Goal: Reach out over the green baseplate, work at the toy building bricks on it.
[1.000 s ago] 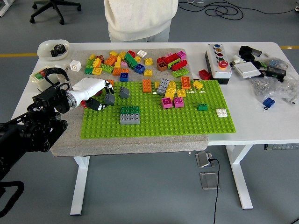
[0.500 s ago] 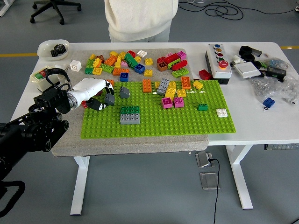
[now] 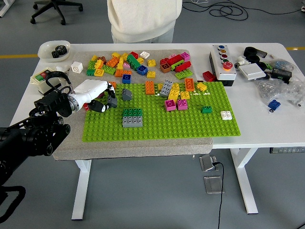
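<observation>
The green baseplate lies on a grey mat in the middle of the table. My left hand, white-backed with black fingers, hangs over the plate's left edge. Its fingers are curled around a small grey brick. Just right of it stands another grey brick, tilted. A green-on-grey stack sits on the plate below that. Orange, grey, yellow and pink bricks cluster at the plate's far middle. A small green brick and a white one sit at the right. The right hand is out of sight.
Several loose bricks lie on the mat behind the plate. A person in a white top stands at the far side, hands unseen. A button box and clutter lie to the right, and a white bowl at the far left.
My left hand has stayed in place with the grey brick between its fingers. The bricks on the plate have not moved.
</observation>
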